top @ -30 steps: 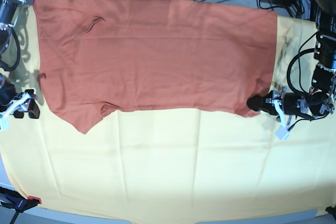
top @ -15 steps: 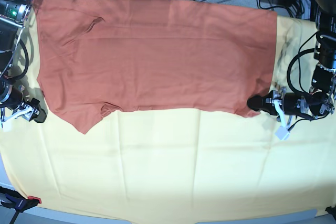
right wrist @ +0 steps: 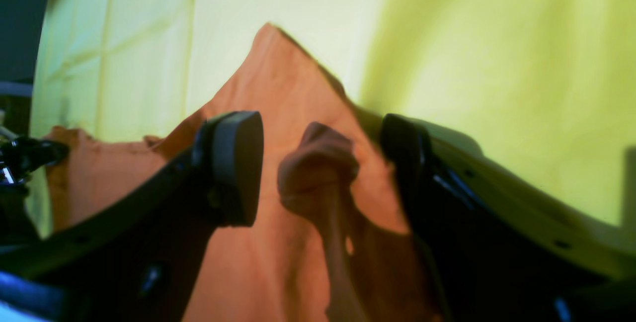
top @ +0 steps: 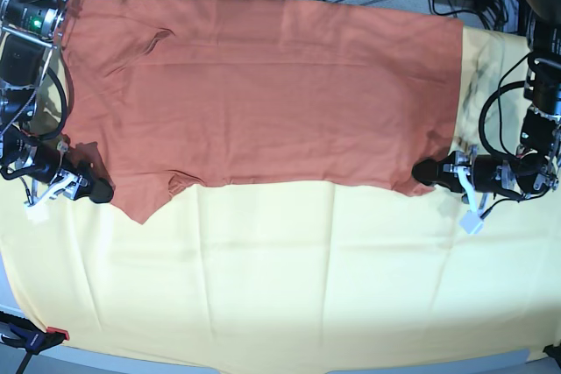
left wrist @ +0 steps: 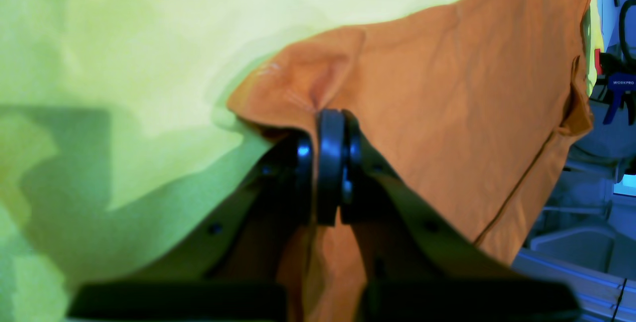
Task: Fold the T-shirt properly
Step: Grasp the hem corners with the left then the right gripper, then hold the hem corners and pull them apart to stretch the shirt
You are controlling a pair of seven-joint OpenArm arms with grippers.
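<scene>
The plain rust-orange short-sleeved T-shirt of thin soft fabric (top: pixel 263 94) lies spread flat over the far half of the large pale yellow cloth (top: pixel 289 286), its near edge running across the middle of that cloth. The left gripper (top: pixel 429 172) is pinched fully closed on the shirt's near corner at the base view's right; the left wrist view shows the fabric puckering into the pressed-together pads. The right gripper (right wrist: pixel 318 163) stands wide apart at the shirt's opposite near corner, a bunched ridge of orange fabric rising between its fingers (right wrist: pixel 236 165), nothing gripped yet.

The step in hand looks like securing that second corner. To do it well, the right gripper should probably settle low enough that both layers of the shirt sit between the pads, not the yellow cloth beneath, then close firmly on the ridge. Both corners should then lift together and evenly, so the hem stays taut and the fold lands straight.

Compared with a second ago, the right arm has travelled from off the shirt's side edge inward until it reaches the corner; the left gripper and the shirt's outline are unchanged
</scene>
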